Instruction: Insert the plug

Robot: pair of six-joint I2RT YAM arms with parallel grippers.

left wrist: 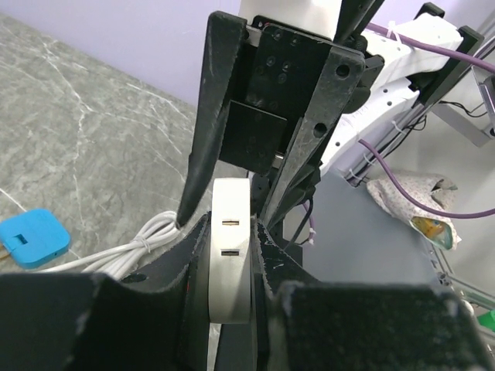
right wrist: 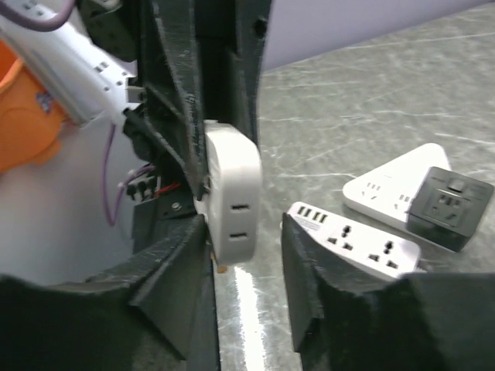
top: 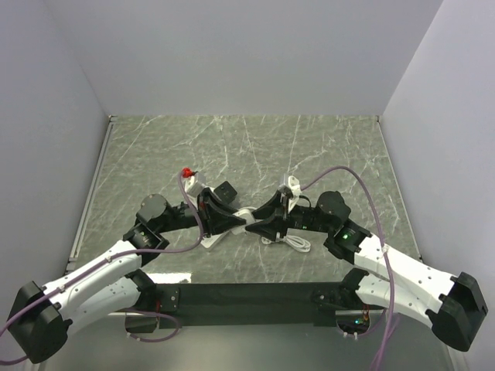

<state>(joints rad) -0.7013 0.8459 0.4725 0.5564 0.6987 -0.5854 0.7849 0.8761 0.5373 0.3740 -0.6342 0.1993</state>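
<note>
A white plug block (left wrist: 231, 263) with two slots on its edge sits clamped between the pads of my left gripper (left wrist: 230, 226), held above the table. In the top view both grippers meet at the table's middle, the left gripper (top: 230, 221) facing the right gripper (top: 261, 218). My right gripper (right wrist: 244, 226) is open around the same plug (right wrist: 232, 189). Its left finger (right wrist: 182, 255) is against the plug and its right finger (right wrist: 309, 255) stands apart from it. A white power strip (right wrist: 360, 246) with sockets and USB ports lies on the table just behind.
A second white strip (right wrist: 383, 185) carries a black adapter (right wrist: 448, 202). A bundled white cable (top: 290, 243) lies by the right gripper and also shows in the left wrist view (left wrist: 131, 247), next to a blue block (left wrist: 31, 236). A black cube (top: 226, 191) lies behind the left gripper, and a red-tipped white piece (top: 193, 182) is mounted on that gripper's wrist.
</note>
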